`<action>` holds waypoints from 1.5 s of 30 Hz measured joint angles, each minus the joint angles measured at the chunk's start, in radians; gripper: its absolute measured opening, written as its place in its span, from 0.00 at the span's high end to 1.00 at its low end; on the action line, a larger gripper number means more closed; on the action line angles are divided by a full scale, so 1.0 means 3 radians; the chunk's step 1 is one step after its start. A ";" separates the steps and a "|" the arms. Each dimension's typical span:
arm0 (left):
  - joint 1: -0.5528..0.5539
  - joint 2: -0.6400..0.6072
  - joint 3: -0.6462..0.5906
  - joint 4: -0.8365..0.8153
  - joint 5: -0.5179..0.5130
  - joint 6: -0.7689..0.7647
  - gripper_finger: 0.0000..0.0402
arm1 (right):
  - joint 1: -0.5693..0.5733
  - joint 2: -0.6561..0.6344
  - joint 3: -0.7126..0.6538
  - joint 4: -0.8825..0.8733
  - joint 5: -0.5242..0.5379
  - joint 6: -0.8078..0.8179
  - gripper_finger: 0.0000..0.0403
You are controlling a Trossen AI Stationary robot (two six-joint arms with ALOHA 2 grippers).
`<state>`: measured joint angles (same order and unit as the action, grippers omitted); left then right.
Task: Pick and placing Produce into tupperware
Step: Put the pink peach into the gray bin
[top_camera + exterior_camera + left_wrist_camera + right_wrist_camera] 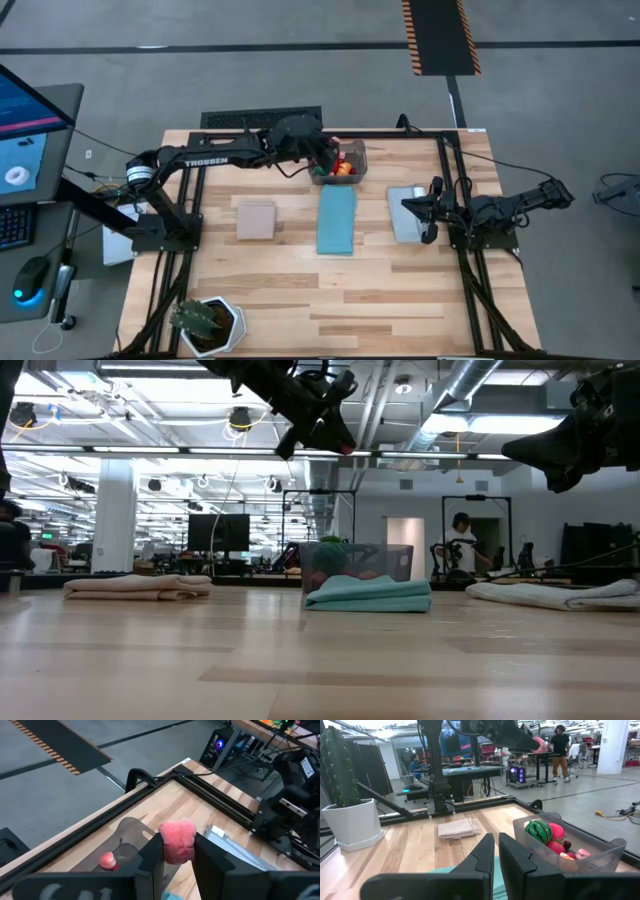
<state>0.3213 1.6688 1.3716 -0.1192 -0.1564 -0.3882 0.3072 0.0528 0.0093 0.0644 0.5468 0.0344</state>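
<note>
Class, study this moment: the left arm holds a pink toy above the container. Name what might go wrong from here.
1. The left claw pinches the pink toy only at its lower part, so it might slip out early.
2. The tupperware already holds several produce pieces, including a watermelon; a dropped piece could bounce off them and over the low wall.
3. The claw sits near the tub's edge in the high view, so release may miss.

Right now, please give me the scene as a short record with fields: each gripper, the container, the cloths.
left gripper: above the tupperware, shut on a pink produce piece
right gripper: shut, empty, waiting by the grey cloth
tupperware contents: several pieces, including a toy watermelon
cloths: tan cloth, blue cloth, grey cloth, all flat on the table
</note>
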 joint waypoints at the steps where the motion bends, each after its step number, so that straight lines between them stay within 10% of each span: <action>1: 0.0002 0.0000 0.0000 0.0003 -0.0001 0.0000 0.82 | 0.0000 0.0000 0.0000 0.0000 0.0000 0.0000 0.88; 37: 0.0223 0.0636 0.0142 0.0090 0.0573 -0.0252 0.82 | 0.0000 0.0000 0.0000 0.0001 0.0000 0.0000 0.88; 45: 0.0369 0.0811 0.0199 0.0014 0.0909 -0.0222 0.69 | -0.0001 0.0001 0.0000 0.0000 0.0000 -0.0001 0.88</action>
<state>0.4320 1.9121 1.4312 -0.1149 0.1164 -0.4547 0.3069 0.0530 0.0093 0.0643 0.5468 0.0341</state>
